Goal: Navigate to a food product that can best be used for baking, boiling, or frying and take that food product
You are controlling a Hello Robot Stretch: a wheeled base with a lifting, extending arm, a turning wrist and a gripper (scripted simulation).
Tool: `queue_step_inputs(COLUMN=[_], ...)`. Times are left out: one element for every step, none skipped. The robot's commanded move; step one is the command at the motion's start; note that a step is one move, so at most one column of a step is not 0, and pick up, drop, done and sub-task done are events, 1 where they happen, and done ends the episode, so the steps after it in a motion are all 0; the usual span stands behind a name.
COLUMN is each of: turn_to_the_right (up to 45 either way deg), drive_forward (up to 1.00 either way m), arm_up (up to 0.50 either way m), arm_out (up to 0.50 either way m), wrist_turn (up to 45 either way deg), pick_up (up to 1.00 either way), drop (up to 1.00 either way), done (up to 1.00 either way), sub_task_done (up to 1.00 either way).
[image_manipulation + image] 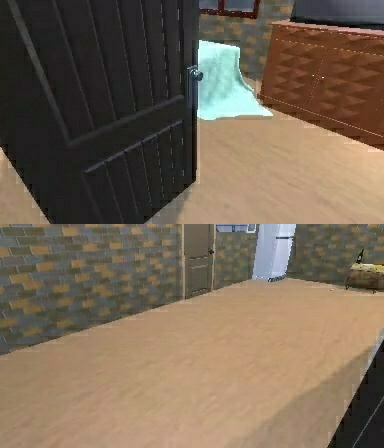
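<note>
A bare wooden floor (190, 364) runs ahead to a white fridge (274, 249) at the far end, right of a wooden door (198, 259). The kitchen, and so the food product, probably lies that way, though I cannot make out any food. A yellowish thing (366, 274) sits far right. A dark panelled door (100, 110) stands open nearby. How the fingers stand cannot be told.

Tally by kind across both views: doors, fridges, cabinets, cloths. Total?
Doors: 2, wooden door and dark door
Fridges: 1, white fridge
Cabinets: 1, wooden cabinet
Cloths: 1, pale teal cloth
Total: 5
</note>
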Motion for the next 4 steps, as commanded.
queue_step_inputs(turn_to_the_right=[0.0, 42.0, 3.0, 0.0], drive_forward=[0.90, 0.00, 0.00, 0.50], arm_up=[0.00, 0.00, 0.00, 0.00], arm_out=[0.00, 0.00, 0.00, 0.00], wrist_turn=[0.0, 0.0, 0.0, 0.0], pick_up=[0.00, 0.00, 0.00, 0.00], drop=[0.00, 0.00, 0.00, 0.00], done=[0.00, 0.00, 0.00, 0.00], sub_task_done=[0.00, 0.00, 0.00, 0.00])
